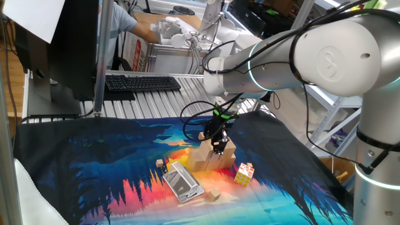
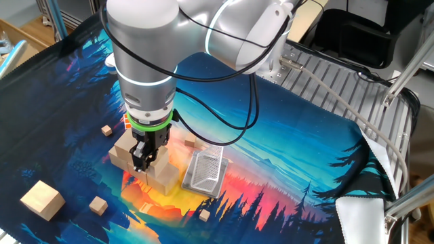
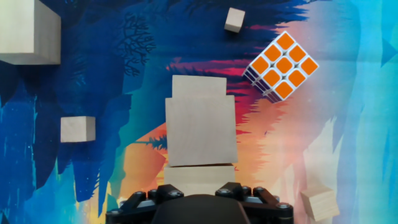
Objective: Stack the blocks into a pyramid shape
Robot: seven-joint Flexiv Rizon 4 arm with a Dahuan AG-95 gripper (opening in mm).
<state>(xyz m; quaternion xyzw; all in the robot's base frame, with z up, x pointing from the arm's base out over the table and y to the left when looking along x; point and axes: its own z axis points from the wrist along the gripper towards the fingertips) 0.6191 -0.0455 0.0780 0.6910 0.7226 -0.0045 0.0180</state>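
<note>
Several plain wooden blocks point(image 2: 125, 152) sit clustered directly under my pincer point(image 1: 219, 149), touching one another on the printed cloth point(image 1: 94, 169) that covers the desk. In the hand view one block point(image 3: 200, 127) looks larger than the faces in line beyond and before it, so I judge it to be on the second tier. My pincer points straight down onto this cluster. Its jaws stand partly apart, but I cannot tell whether they clamp a block or merely flank one, because my own hand hides the fingertips.

I judge the step in hand to be seating an upper block on the base row. One more full-size block point(image 2: 42, 200) lies well apart from my pincer, alone on the cloth. A puzzle cube point(image 1: 244, 174) and a ribbed metal piece point(image 2: 205, 169) lie near my pincer; neither belongs in the pyramid.

The next move calls for parting the jaws gently, if they are gripping. I should then rise straight up so the stack is not nudged, and fetch the lone block.
</note>
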